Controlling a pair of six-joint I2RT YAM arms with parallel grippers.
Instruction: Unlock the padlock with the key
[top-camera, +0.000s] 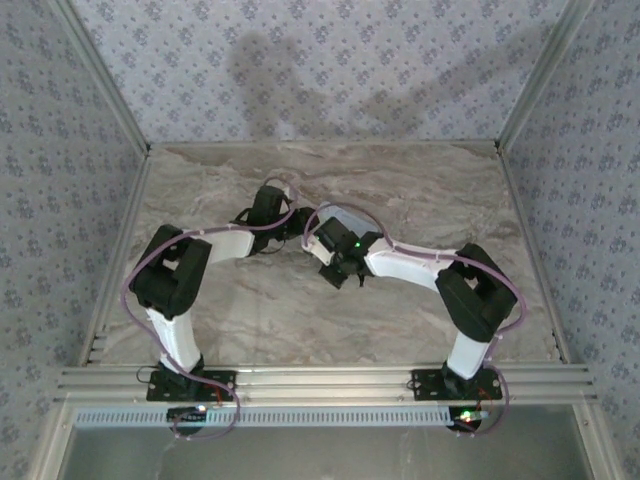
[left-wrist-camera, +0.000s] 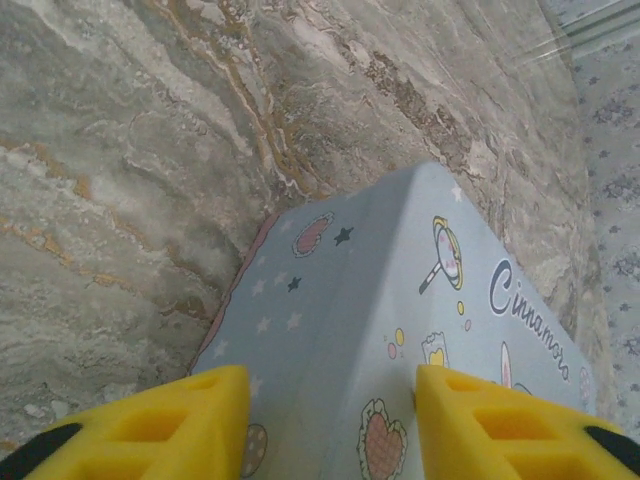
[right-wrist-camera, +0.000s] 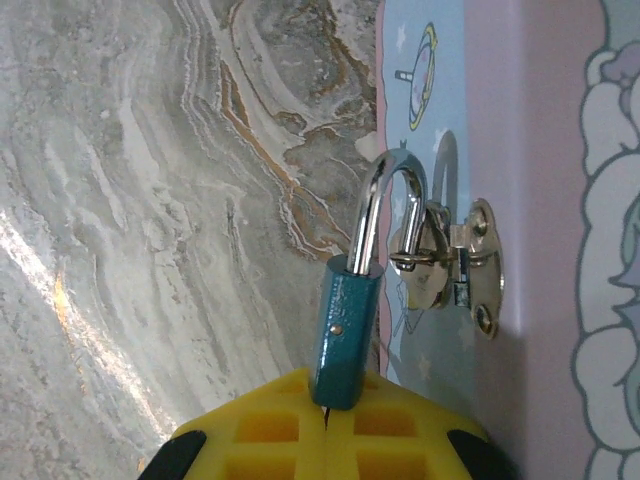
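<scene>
The right gripper (right-wrist-camera: 325, 428) is clenched, its yellow tips meeting just under the padlock (right-wrist-camera: 345, 325), whose teal body stands up out of them. The steel shackle (right-wrist-camera: 385, 205) is threaded through the hasp (right-wrist-camera: 455, 265) on the tin (right-wrist-camera: 540, 150), which lies on the marble table (right-wrist-camera: 150, 200). The lock looks small, rigid and slick-painted, so it will probably swing on the hasp. It is better held by the body than by the shackle. The key may be pinched between the pads, but that spot is hidden. The left gripper (left-wrist-camera: 330, 425) straddles the tin's edge with its fingers apart; whether they press on it I cannot tell.
</scene>
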